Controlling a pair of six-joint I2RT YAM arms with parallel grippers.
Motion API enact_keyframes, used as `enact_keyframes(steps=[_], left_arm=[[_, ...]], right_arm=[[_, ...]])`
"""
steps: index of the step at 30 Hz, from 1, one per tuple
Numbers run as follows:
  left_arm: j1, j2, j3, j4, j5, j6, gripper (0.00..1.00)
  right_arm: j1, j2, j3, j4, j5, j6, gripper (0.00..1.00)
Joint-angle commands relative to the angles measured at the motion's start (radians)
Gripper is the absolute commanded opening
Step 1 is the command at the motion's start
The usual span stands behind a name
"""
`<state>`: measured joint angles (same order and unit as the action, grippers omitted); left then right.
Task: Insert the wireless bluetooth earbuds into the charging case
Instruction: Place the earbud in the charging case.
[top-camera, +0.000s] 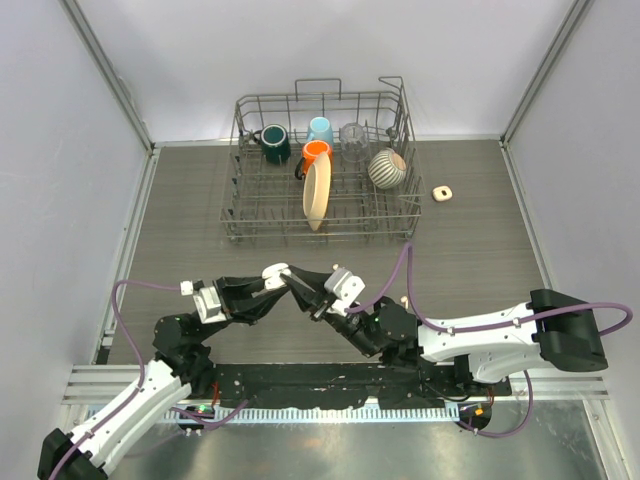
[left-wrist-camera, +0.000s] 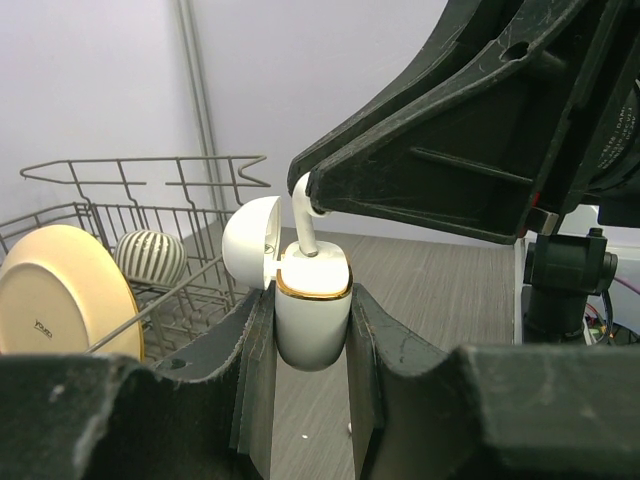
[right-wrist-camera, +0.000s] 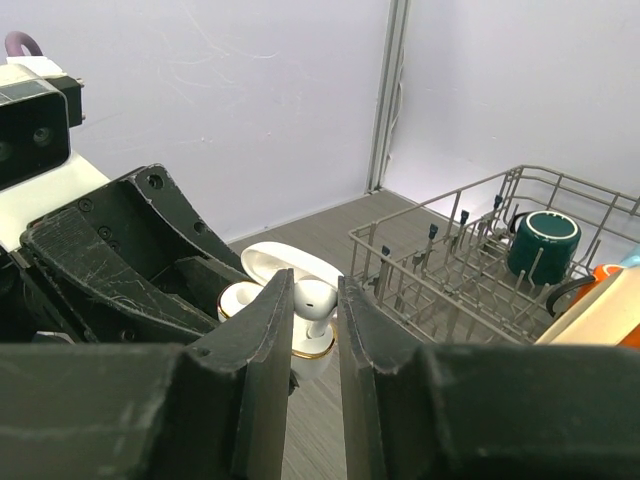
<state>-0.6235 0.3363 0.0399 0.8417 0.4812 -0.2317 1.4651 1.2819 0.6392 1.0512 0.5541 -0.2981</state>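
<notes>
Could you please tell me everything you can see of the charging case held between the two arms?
The charging case is a small, glossy white, rounded clamshell that looks like plastic, with a thin gold band around its mouth. Its domed lid is hinged open to one side. It stands upright, clamped on both flanks by the left fingers. A white earbud, pinched by the right fingers, reaches into its opening.

We have two arms of white shells and black joints: the left arm (top-camera: 130, 408) at lower left, the right arm (top-camera: 480, 345) at lower right. Purple cables (top-camera: 118, 300) loop along both. Our jaws are matte black, scratched, with small round holes. A white block (top-camera: 345, 285) caps each wrist.
</notes>
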Motion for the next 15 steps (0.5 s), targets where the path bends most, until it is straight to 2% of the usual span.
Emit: enact_keyframes(steps=[1,15], left_arm=[[0.001,0.001,0.017,0.094,0.025,0.003,0.0],[0.001,-0.034,0.008,0.102,-0.038,-0.006,0.0]], right_arm=[[0.001,-0.009,0.002,0.059,0.04,-0.03,0.01],[0.001,-0.026,-0.024,-0.045,-0.023,-0.006,0.01]])
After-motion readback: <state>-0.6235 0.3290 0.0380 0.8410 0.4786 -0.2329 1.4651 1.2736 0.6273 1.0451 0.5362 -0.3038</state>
